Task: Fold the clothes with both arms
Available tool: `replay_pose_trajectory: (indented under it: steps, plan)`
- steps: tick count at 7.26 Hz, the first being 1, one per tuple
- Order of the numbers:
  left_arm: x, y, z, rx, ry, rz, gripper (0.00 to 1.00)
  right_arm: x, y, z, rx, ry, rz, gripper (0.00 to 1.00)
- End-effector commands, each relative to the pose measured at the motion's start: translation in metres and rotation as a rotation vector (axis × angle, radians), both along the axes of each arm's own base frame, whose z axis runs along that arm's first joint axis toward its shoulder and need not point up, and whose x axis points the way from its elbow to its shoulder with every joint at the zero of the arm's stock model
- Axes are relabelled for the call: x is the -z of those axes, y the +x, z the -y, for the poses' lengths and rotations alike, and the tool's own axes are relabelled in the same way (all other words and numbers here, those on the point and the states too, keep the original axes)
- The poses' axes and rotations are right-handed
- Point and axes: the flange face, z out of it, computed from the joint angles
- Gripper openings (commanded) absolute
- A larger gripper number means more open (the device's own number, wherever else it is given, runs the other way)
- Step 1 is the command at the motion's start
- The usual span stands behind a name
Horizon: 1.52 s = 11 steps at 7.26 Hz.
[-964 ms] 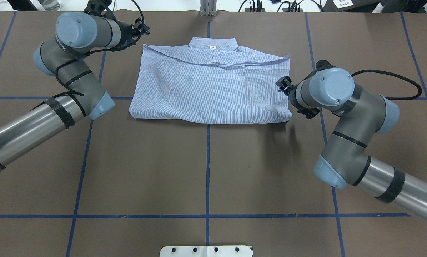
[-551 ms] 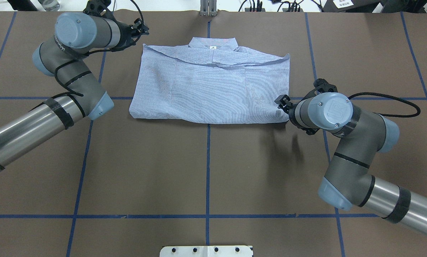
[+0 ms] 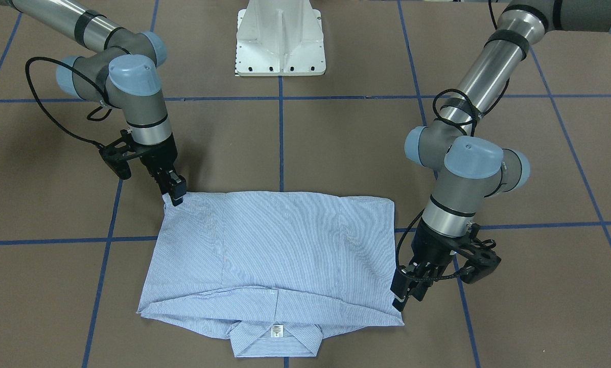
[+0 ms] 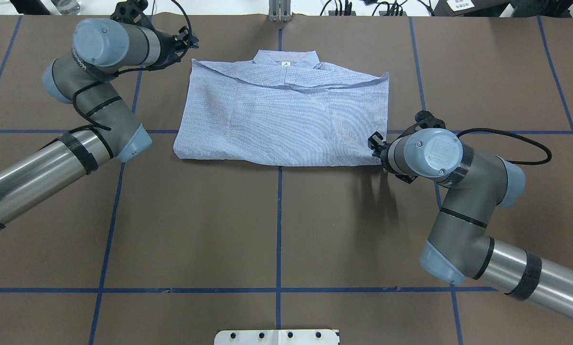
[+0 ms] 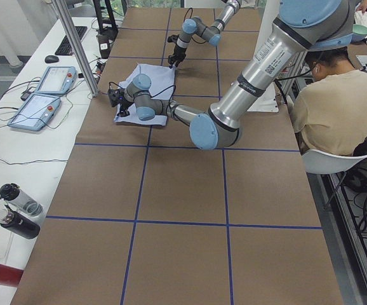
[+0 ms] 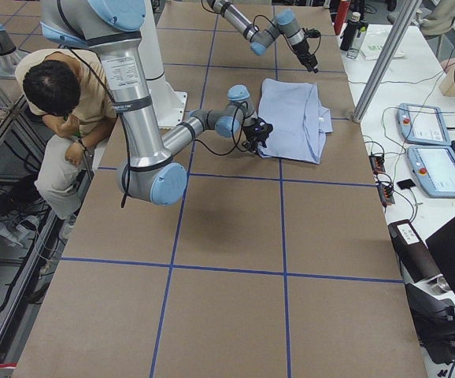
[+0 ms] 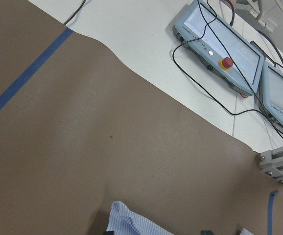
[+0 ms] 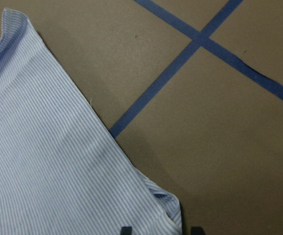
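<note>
The half-folded striped shirt lies toward 12 o'clock on the surface, seen from overhead. The right claw is open astride its 4 o'clock corner, and the left claw is open at its 10 o'clock corner. The step seems to be grasping; next, the right claw must close on its corner.

Left arm elbow bent, wrist turned down, left tool held low, jaws apart. Right arm elbow bent, right tool pointing down, jaws apart.
</note>
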Motion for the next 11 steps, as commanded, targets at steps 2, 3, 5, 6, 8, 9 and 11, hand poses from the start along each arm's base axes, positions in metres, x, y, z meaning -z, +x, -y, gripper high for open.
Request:
replay_pose_trajectory:
  steps: [2, 3, 5, 6, 8, 9, 11]
  plan:
    - [0.001, 0.001, 0.0, -0.001, 0.0, -0.001, 0.67, 0.013, 0.004, -0.01, 0.012, 0.006, 0.031, 0.0]
    - [0.001, 0.001, 0.0, -0.001, 0.0, -0.001, 0.67, 0.014, 0.005, -0.012, 0.015, 0.003, 0.035, 0.0]
    - [0.019, -0.002, -0.005, -0.003, 0.02, -0.022, 0.67, 0.023, 0.036, -0.058, 0.08, -0.005, 0.084, 0.0]
    - [0.031, -0.002, -0.014, -0.031, 0.024, -0.037, 0.67, 0.021, 0.035, -0.116, 0.176, -0.004, 0.09, 0.0]
    - [0.04, 0.001, -0.05, -0.127, 0.022, -0.102, 0.67, 0.04, 0.023, -0.21, 0.334, -0.068, 0.07, 0.0]
    - [0.049, 0.017, -0.067, -0.156, -0.008, -0.147, 0.67, 0.048, 0.012, -0.258, 0.413, -0.117, 0.038, 0.0]
    - [0.058, 0.035, -0.107, -0.203, -0.016, -0.187, 0.68, 0.061, 0.002, -0.316, 0.479, -0.169, 0.042, 0.01]
